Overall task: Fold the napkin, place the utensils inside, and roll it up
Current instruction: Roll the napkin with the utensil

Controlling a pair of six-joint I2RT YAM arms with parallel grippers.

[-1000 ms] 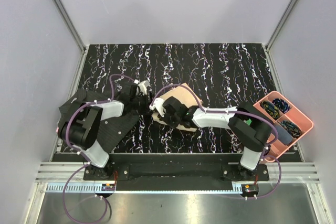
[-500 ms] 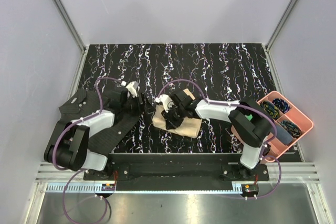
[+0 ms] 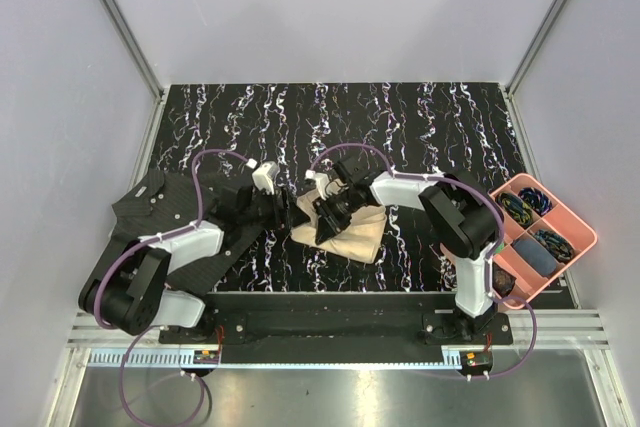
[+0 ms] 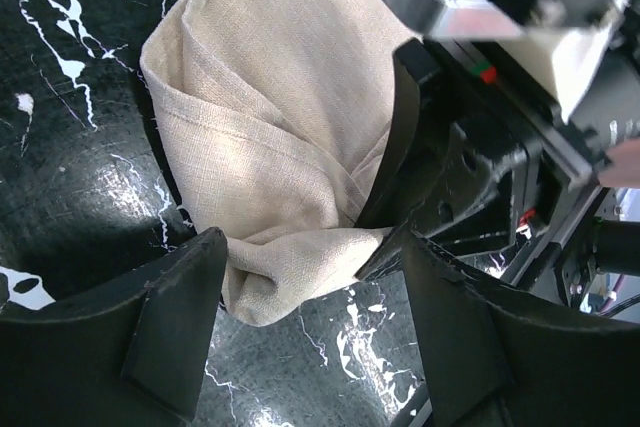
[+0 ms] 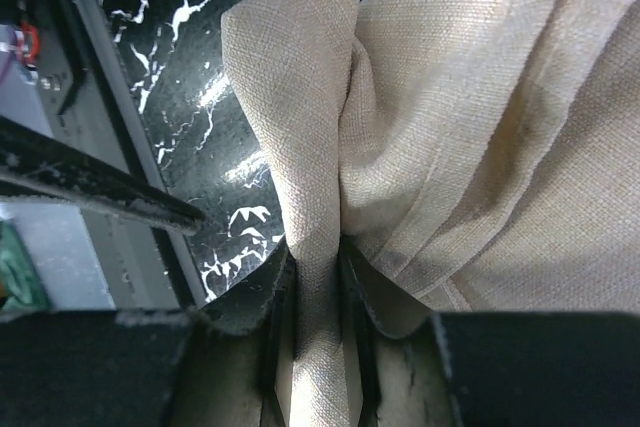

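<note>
Swung round since a moment ago, the right gripper (image 5: 315, 315) pinches a ridge of the bunched napkin (image 3: 358, 234) at the top view's lower centre, the left gripper (image 4: 315, 325) arriving wide open and empty at its corner, so folding seems unfinished.

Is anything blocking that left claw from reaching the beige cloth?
Nothing visible does. A corner of the napkin lies inside the open left gripper; the right gripper pinches a fold alongside.

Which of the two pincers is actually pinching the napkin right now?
The right pincer: it is clamped tight on a fold of the napkin. The left pincer is spread wide open, gripping nothing.
</note>
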